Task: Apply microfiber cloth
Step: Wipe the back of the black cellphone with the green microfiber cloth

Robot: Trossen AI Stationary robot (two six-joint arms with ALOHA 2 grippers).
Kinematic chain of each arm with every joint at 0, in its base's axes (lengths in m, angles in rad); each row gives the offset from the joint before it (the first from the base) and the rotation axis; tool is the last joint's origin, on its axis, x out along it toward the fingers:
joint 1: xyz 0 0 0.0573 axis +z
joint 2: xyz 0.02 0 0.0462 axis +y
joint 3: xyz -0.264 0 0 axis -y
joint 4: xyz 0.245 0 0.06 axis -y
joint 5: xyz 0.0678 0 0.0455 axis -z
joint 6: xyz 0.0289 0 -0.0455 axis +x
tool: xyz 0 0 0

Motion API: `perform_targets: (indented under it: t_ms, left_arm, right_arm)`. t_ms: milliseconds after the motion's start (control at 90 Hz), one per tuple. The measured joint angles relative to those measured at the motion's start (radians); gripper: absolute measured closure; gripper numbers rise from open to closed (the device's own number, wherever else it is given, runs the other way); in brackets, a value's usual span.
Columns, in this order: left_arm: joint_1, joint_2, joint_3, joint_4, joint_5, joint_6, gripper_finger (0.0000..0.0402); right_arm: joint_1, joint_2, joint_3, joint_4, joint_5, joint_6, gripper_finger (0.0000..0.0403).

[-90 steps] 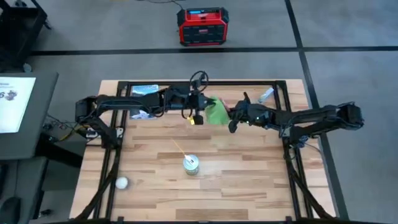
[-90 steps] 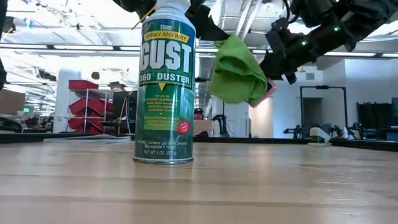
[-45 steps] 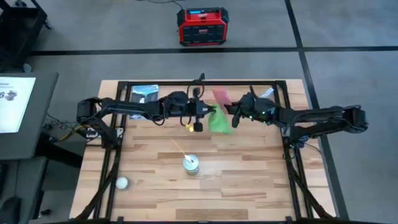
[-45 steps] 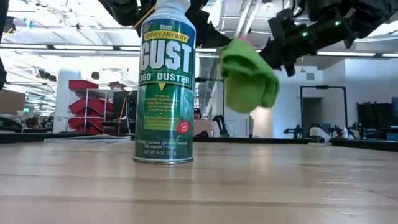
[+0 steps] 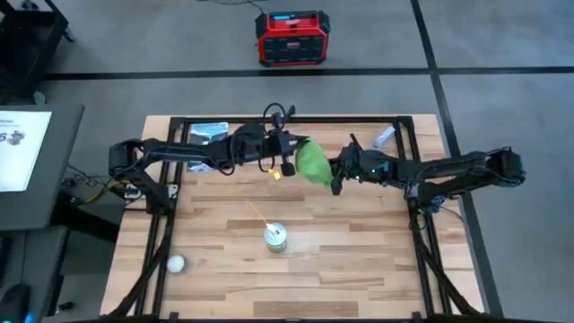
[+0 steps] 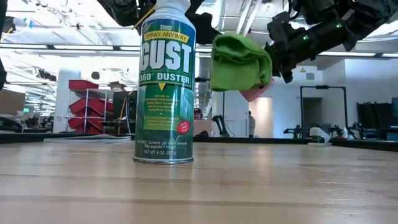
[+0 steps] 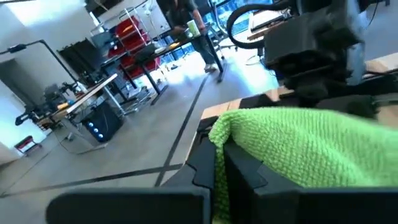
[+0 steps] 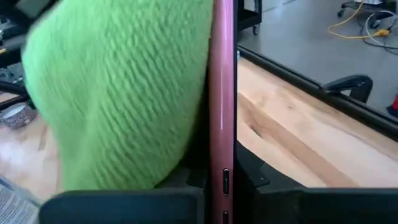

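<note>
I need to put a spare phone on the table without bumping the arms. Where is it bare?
Bare wood lies along the near edge, between the white ball and the duster can, and right of the can. Crowded: mid-table, where the left end effector presses the microfiber cloth against the phone held by the right end effector.

Green microfiber cloth (image 5: 311, 162) bunched, held mid-air, pressed against upright pink phone (image 8: 222, 99)
</note>
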Motion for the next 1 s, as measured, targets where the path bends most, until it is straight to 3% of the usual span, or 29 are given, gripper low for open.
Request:
perform_targets:
  t_ms: [144, 344, 822, 1000]
  left_arm:
    - [-0.035, 0.0, 0.0, -0.086, 0.065, -0.025, 0.0401]
    - [-0.061, 0.0, -0.006, -0.094, 0.064, -0.016, 0.0401]
    - [-0.033, 0.002, -0.007, -0.012, 0.017, 0.011, 0.0401]
    - [-0.033, -0.001, -0.007, 0.007, 0.01, 0.012, 0.0401]
  right_arm:
    - [-0.045, -0.002, 0.0, 0.086, -0.007, -0.008, 0.0391]
    - [-0.077, -0.003, 0.003, 0.224, -0.119, -0.02, 0.0391]
    - [0.029, 0.004, 0.045, -0.046, -0.115, 0.046, 0.0391]
    - [0.04, 0.004, 0.045, -0.069, -0.116, 0.061, 0.0391]
